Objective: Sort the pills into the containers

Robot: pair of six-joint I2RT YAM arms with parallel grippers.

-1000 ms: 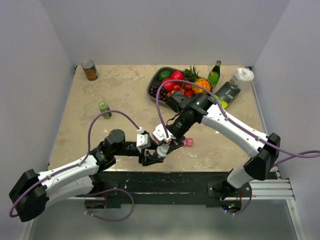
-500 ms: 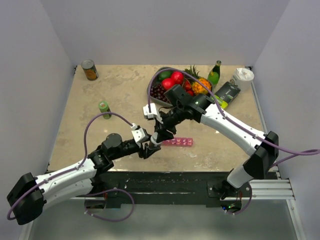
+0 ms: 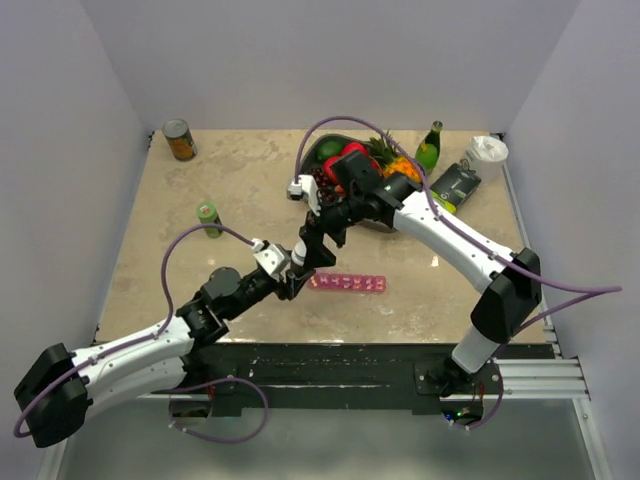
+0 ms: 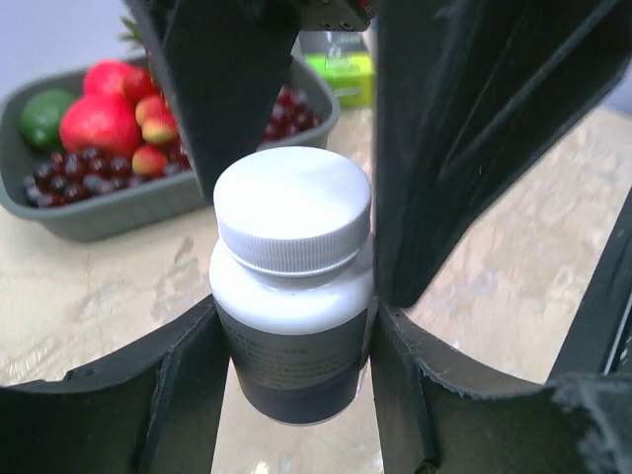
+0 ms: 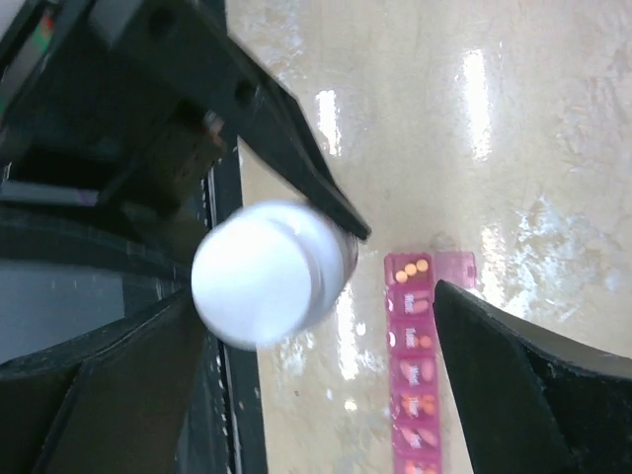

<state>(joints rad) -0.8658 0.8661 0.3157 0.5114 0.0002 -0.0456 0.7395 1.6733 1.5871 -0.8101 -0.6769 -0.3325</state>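
From the top: catching the left gripper (image 3: pixel 289 284) and right gripper (image 3: pixel 306 252) nose to nose near the middle of the near edge, with the pink containers (image 3: pixel 347 283) lying flat just beside, toward the right edge. On the left wrist: clamped tight on the white bottle (image 4: pixel 291 296) at the label, cap (image 4: pixel 293 207) free. On the right wrist: spread wide astride that cap, holding nothing; at the containers' end, one lid (image 5: pixel 454 267) flipped up. Likely light, slippery, thin plastic; best pinched across the long sides.
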